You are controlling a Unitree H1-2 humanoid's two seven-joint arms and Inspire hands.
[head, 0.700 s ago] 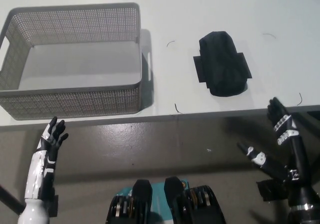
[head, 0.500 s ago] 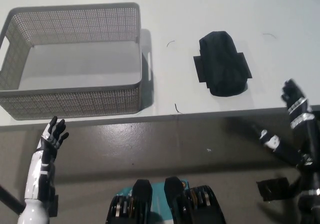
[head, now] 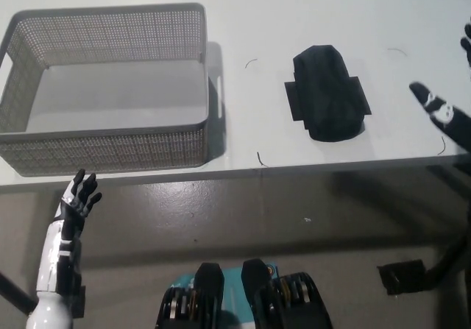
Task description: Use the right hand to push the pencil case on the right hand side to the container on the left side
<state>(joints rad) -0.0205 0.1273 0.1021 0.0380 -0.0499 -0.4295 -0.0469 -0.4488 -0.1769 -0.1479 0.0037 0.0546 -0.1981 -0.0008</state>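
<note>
Right hand (head: 449,112) sits at the far right edge of the view, over the worktop (head: 412,20), mostly cut off by the frame; only a couple of black fingers show, pointing inward, so whether it is spread or curled cannot be told. It touches nothing. Pencil case (head: 327,93), a dark soft pouch, lies flat on the worktop well to the inner side of this hand, with bare white surface between the two. Beyond the case, further the same way, stands the grey mesh container (head: 110,149), upright and with nothing visible inside; a gap of bare worktop separates its near wall from the case. Left hand (head: 77,196) rests low off the worktop's front edge, below the container, fingers spread and holding nothing. Step in hand, as judged: approach, push not yet begun. Next move likely calls for bringing the right hand down beside the outer flank of the case, then sweeping it sideways toward the container. Soft case may twist or slide off line if contact comes off-centre.
</note>
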